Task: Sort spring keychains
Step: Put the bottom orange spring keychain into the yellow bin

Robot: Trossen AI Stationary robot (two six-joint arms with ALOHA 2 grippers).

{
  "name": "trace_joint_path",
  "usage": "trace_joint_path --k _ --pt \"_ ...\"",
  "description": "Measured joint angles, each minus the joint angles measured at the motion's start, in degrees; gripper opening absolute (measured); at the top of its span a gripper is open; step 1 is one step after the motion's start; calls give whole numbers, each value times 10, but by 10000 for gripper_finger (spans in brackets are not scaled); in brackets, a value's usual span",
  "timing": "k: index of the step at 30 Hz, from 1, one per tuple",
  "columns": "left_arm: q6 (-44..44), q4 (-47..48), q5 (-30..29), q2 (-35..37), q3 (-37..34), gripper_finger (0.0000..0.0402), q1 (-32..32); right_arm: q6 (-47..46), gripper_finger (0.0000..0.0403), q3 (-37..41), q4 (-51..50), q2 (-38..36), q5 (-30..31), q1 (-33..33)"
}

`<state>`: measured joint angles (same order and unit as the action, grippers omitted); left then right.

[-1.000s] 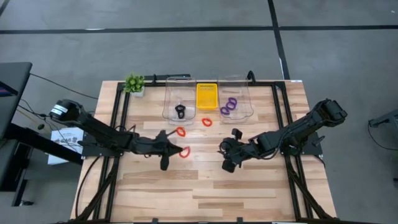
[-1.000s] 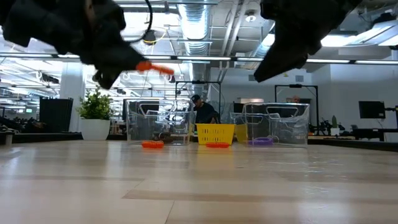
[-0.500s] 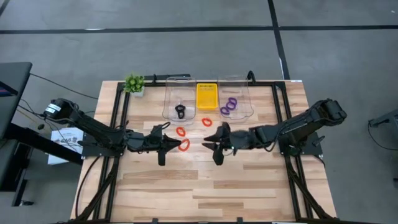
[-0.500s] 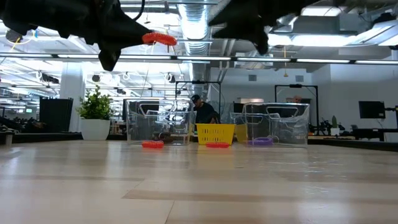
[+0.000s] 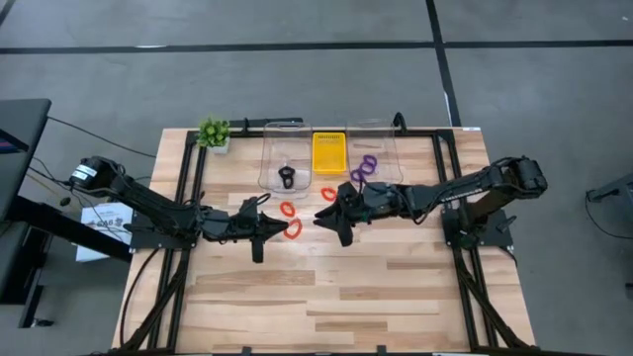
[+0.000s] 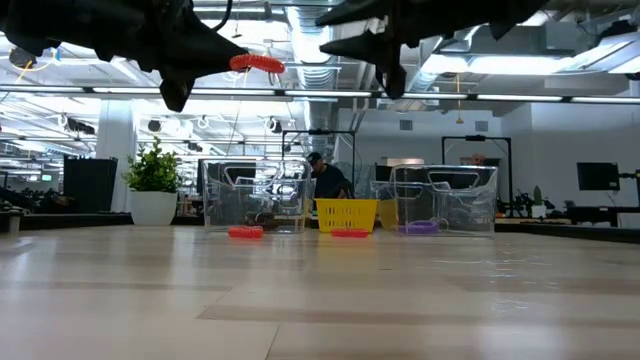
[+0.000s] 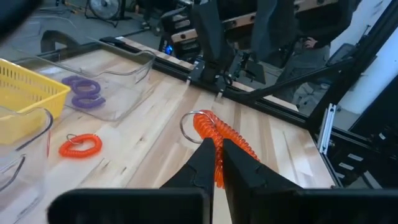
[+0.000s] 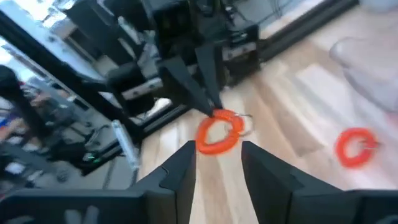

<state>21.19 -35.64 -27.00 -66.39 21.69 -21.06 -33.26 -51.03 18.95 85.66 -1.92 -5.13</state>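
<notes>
The left gripper point(image 5: 280, 230) pinches a red keychain point(image 5: 293, 229) up off the bench point(image 5: 396, 287). The right gripper point(image 5: 324, 217), partly open and empty, points straight at it from just beside.

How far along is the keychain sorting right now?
Done: three purple coiled keychains lie in the right clear container, two black coiled keychains in the left clear container. In hand: the left hand holds a red-orange coiled keychain aloft, the open right hand facing it. Left: two red-orange loops on the wooden table, one near the left container, one before the yellow basket.
</notes>
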Motion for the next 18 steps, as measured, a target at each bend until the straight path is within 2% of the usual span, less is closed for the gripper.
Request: trace_joint_path --k 4,8,12,18 --pt "-12 -1 0 0 0 16 0 -26 146 0 3 21 -36 12" --pt "-16 -4 -8 0 0 16 0 -29 180 -10 11 52 -44 12" --pt "-21 -8 -11 -1 0 16 1 -29 209 -44 12 97 -73 12" --pt "-25 -9 -15 -2 0 16 1 -29 224 -108 20 166 -106 12"
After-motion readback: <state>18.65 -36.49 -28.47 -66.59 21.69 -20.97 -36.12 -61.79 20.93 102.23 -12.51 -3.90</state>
